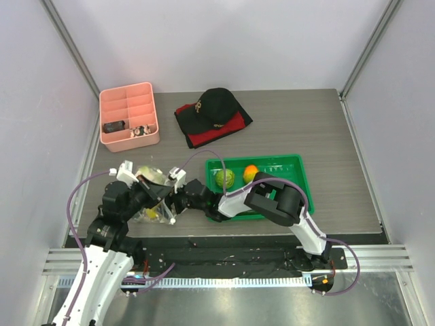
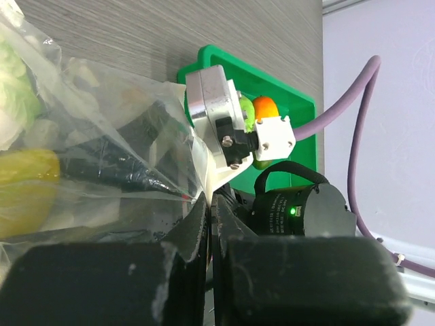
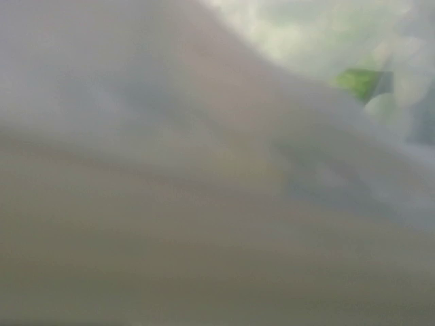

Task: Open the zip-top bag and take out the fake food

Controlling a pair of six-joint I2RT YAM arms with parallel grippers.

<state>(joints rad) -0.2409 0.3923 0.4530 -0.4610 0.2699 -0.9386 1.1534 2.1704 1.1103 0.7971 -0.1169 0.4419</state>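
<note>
The left end effector seems clamped on the zip-top bag rim; the right end effector's state I cannot tell. Spread the mouth slowly.

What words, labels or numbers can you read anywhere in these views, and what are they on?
No text can be read in any view.
black cap: a small gold mark on its front, too small to read.
Right wrist view: blurred throughout, nothing legible.
</note>
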